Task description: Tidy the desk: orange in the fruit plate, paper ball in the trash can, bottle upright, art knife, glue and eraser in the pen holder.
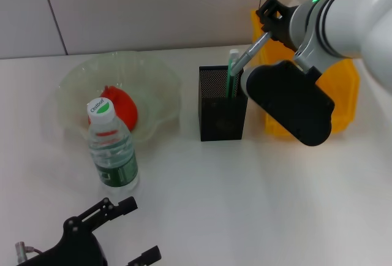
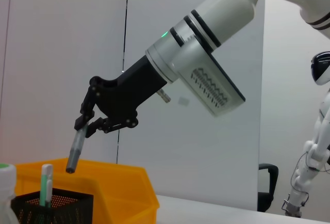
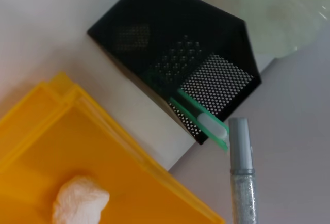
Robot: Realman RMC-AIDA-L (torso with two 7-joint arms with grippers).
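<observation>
My right gripper (image 1: 267,30) is shut on the grey glue (image 1: 252,50), which hangs tilted with its lower end just above the black mesh pen holder (image 1: 222,103). The green art knife (image 1: 232,73) stands inside the holder. The orange (image 1: 121,108) lies in the pale green fruit plate (image 1: 76,73). In front of the plate the bottle (image 1: 112,149) stands upright. The paper ball (image 3: 80,201) rests in the yellow trash can (image 3: 77,146). My left gripper (image 1: 138,229) is open and idle at the near left. The eraser is out of view.
The trash can (image 1: 346,94) stands right of the pen holder, partly behind my right arm. The left wrist view shows the right gripper (image 2: 85,128) holding the glue (image 2: 76,152) above the holder (image 2: 56,206). Bare white desk lies in front.
</observation>
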